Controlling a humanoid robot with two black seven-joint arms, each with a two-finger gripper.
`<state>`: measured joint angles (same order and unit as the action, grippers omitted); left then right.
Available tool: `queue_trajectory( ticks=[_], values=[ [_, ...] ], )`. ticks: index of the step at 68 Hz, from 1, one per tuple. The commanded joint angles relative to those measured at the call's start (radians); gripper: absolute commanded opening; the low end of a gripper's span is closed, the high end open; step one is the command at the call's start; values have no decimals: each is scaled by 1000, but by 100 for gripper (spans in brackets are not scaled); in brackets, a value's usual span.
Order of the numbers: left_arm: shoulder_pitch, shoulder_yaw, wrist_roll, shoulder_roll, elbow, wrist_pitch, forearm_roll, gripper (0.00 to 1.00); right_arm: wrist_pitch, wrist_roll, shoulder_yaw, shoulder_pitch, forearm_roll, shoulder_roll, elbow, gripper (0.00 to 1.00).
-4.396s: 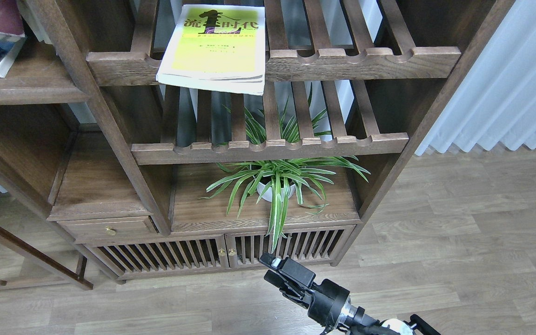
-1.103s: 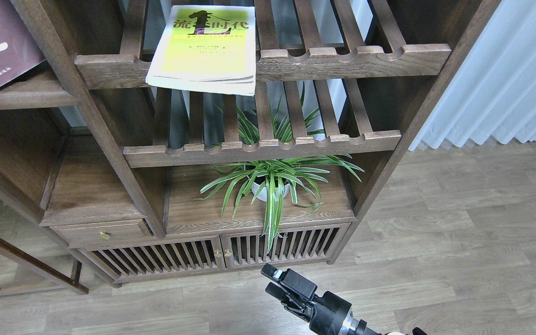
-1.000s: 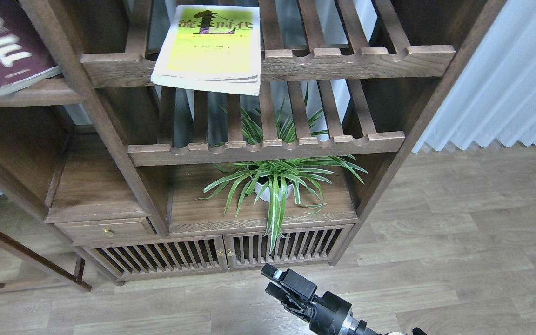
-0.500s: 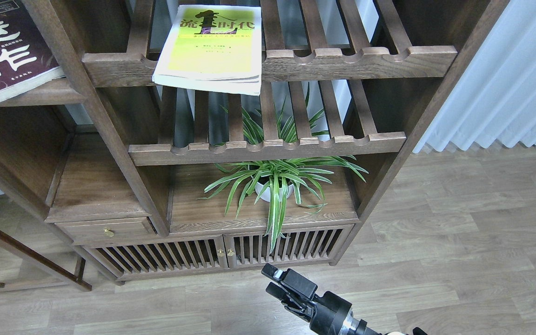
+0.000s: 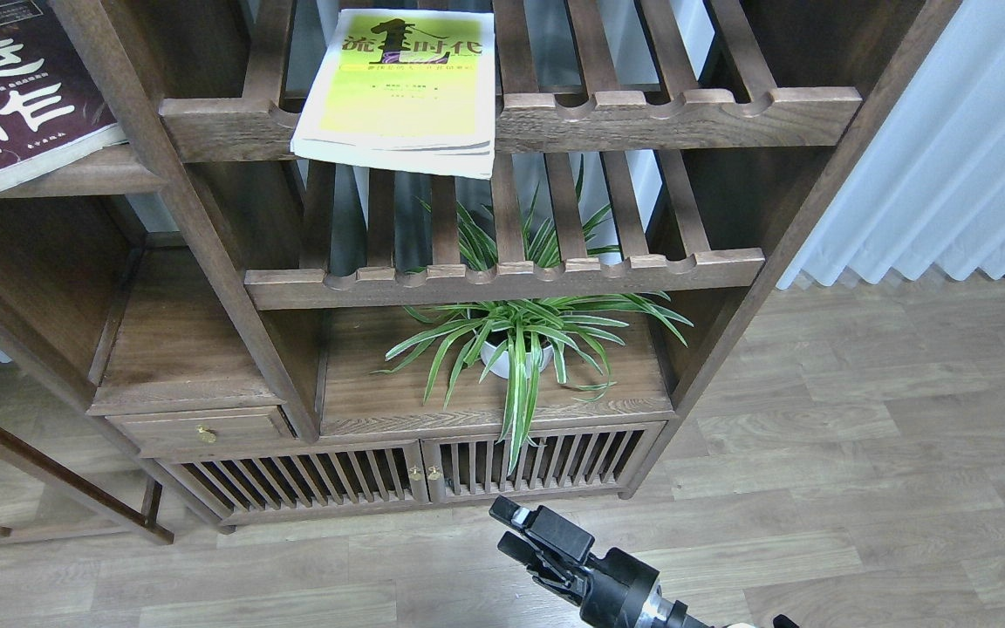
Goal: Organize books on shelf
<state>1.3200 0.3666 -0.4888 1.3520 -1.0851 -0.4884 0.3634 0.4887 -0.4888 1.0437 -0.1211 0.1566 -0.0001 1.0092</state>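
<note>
The right gripper (image 5: 516, 528) hangs low over the floor, empty, its fingers (image 5: 507, 512) wide open. Well above and beyond them the yellow-green book (image 5: 399, 87) lies flat on a slatted rack (image 5: 677, 118) (front edge overhanging the rail). Far up-left of the fingers, the maroon book (image 5: 18, 96) rests on the plank shelf (image 5: 84, 179).

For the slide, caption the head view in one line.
Right gripper waits low, holding nothing, while the yellow-green book overhangs a slatted rack and the maroon book lies on the plank shelf.
</note>
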Motion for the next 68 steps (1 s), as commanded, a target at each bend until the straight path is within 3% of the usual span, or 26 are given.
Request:
queue_trajectory(
  ticks=[1,11,14,19,25,30,38,51,62,68],
  values=[
    [-8,-150,0,44,-6,0,3,99,0,0,-1,0,0,0,0,99],
    [-13,-316,7,48,-61,0,9,99,0,0,-1,1,0,0,2,99],
    [-24,-369,93,50,-99,0,9,99,0,0,1,6,0,0,3,99],
    [-39,-440,188,55,-148,0,9,100,0,0,5,12,1,0,9,99],
    [-57,-498,249,56,-209,0,9,100,0,0,7,21,1,0,17,99],
    [-109,-537,266,45,-251,0,9,100,0,0,9,31,1,0,49,99],
    [-199,-538,297,-2,-277,0,17,100,0,0,25,50,1,0,103,98],
    [-352,-525,398,-172,-280,0,110,99,0,0,67,129,-2,0,229,98],
    [-504,-440,424,-343,-260,0,226,99,-96,0,67,202,-20,0,293,96],
    [-634,-316,423,-453,-217,0,285,99,-171,0,65,244,-39,0,333,97]
  ],
)
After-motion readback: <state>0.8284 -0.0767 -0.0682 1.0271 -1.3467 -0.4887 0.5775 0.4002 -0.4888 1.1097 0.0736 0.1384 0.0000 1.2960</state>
